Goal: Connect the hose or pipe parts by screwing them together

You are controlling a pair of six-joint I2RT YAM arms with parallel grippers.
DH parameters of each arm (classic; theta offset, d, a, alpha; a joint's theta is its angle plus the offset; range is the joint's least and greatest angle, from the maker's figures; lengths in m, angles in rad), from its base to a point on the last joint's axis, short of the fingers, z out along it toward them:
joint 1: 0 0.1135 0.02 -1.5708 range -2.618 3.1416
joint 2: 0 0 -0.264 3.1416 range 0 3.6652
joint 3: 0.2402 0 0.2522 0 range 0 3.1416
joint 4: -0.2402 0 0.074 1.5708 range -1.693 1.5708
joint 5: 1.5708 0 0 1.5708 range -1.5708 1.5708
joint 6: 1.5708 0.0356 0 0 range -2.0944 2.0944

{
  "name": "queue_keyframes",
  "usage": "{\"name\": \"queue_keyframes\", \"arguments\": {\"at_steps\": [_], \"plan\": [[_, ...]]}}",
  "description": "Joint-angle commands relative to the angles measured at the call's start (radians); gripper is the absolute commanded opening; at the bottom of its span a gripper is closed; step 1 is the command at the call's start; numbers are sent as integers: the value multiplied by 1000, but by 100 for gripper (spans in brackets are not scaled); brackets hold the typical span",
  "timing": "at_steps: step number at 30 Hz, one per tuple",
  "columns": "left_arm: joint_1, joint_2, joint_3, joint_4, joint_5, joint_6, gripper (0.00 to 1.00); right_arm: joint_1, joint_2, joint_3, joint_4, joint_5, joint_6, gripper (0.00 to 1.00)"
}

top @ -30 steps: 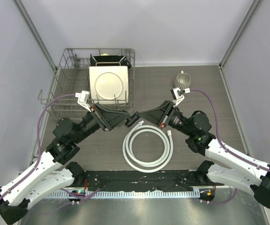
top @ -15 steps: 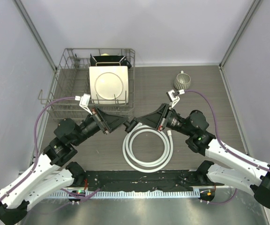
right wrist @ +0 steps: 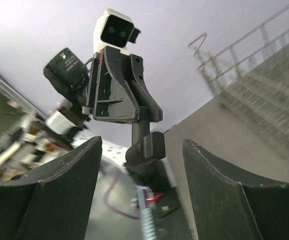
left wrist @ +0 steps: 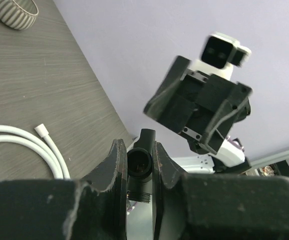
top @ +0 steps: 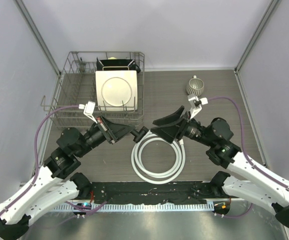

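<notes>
Compared with a second back: found right fingers [top: 170,119] sprung wide and pulled off to the right, no longer on the black T-fitting [top: 142,132]. Found left fingers [top: 130,131] clenched on that fitting instead, having stood part-open before. Saw no shift in hose, rack or cup.

Nearest, top view: logged the white hose [top: 135,160] lying on the bench [top: 164,90] in about two flat loops, just ahead of the arm bases [top: 79,182]. Noted one white connector end [top: 183,142] at the coil's right edge, touched by neither arm.

Just past the coil's far-left rim: noted the fitting held clear of the bench, pinched between the left fingers, apart from the hose.

From the left wrist: saw left fingers [left wrist: 115,165] tight on either side of the black T-fitting [left wrist: 140,164], its round open port facing the camera and a stub rising above the fingertips. Saw also a stretch of white hose [left wrist: 24,137] and its white connector end [left wrist: 42,130] on the bench below.

From the right wrist: saw right fingers [right wrist: 69,195] empty, spread to either side of the view, with the black T-fitting [right wrist: 147,145] facing them across a gap.

Farther back: recorded a ribbed grey cup [top: 196,88] on the right and a wire dish rack [top: 69,95] at far left holding a square cream plate [top: 116,90].
</notes>
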Motion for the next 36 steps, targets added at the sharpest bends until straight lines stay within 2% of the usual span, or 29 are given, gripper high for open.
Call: {"name": "queue_keyframes", "arguments": {"at_steps": [1, 2, 3, 4, 6, 7, 9, 13, 16, 20, 24, 27, 36], "plan": [[1, 12, 91, 62, -41, -81, 0, 1, -100, 75, -149, 67, -572, 72], [1, 39, 137, 10, -58, -85, 0, 1, -86, 97, -199, 101, -741, 72], [3, 47, 160, -66, -70, -82, 0, 1, -79, 106, -214, 100, -816, 71], [1, 55, 207, -103, -90, -81, 0, 2, -69, 112, -217, 84, -973, 71], [1, 71, 243, -180, -117, -67, 0, 10, -74, 103, -199, 45, -1103, 71], [1, 76, 266, -195, -124, -65, 0, 16, -82, 74, -158, 2, -1228, 71], [3, 76, 283, -212, -134, -68, 0, 35, -114, 49, -109, -6, -1313, 72], [1, 93, 295, -225, -133, -116, 0, 88, -135, 49, -151, -24, -1555, 70], [1, 130, 312, -266, -137, -200, 0, 160, -129, 31, -47, 104, -1680, 69], [1, 144, 315, -277, -141, -294, 0, 249, -86, 103, -131, 196, -1914, 69], [1, 151, 327, -298, -205, -360, 0, 301, -36, 170, -237, 218, -2037, 69], [1, 154, 327, -320, -214, -403, 0, 350, -5, 174, -215, 270, -2135, 68], [3, 138, 324, -340, -213, -472, 0, 403, 81, 227, -296, 316, -2245, 62]]}}
